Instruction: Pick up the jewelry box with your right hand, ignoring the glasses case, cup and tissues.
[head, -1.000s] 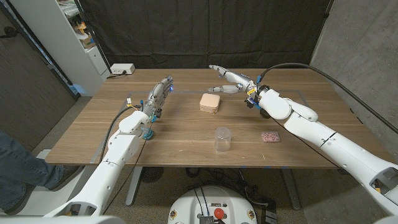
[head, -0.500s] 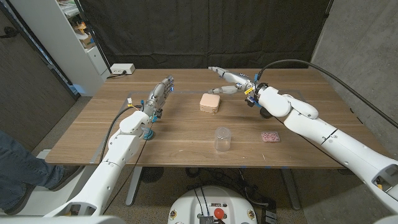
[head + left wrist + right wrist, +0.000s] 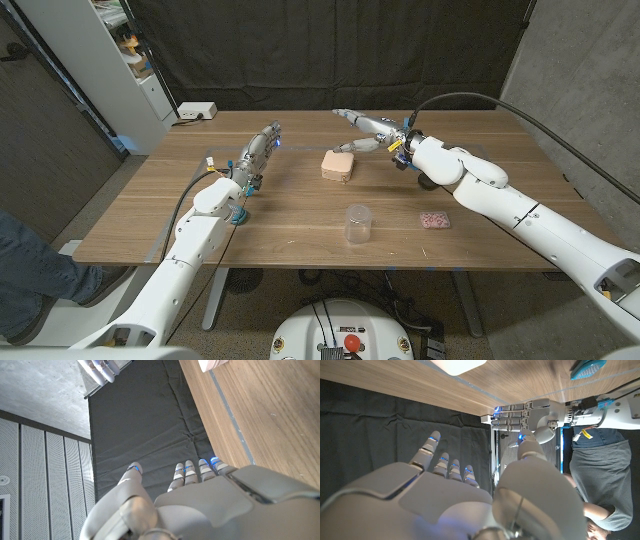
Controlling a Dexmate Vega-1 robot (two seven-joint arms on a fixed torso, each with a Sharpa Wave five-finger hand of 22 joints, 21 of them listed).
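Since a second ago the right hand (image 3: 362,130) has crept further left along the far side of the table, its fingers now reaching behind the jewelry box (image 3: 339,165); the box, cup and left hand have not shifted.

From the head view, the jewelry box is a small peach-coloured square with rounded corners, sitting near the middle of the wooden table (image 3: 300,215), toward the far side. The right hand hovers just behind and above it, fingers spread wide and holding nothing, not touching it. A clear plastic cup (image 3: 357,224) stands upright nearer the front edge, and a small pink patterned packet (image 3: 434,219) lies flat to the right, well apart from the box. The left hand (image 3: 255,157) stretches out over the table's left part, fingers straight and together, empty. A teal object (image 3: 237,214) sits beside the left forearm.

The left wrist view adds the smooth grey back of the left hand (image 3: 200,505), blue-lit fingertips extended side by side, black cloth beyond the wood grain, and a corner of the box (image 3: 214,365).

The right wrist view shows the right hand (image 3: 455,495) open, thumb apart from the fingers, the box's pale glossy edge (image 3: 457,366), the left hand (image 3: 530,415) opposite, and a person in a grey shirt (image 3: 602,480).
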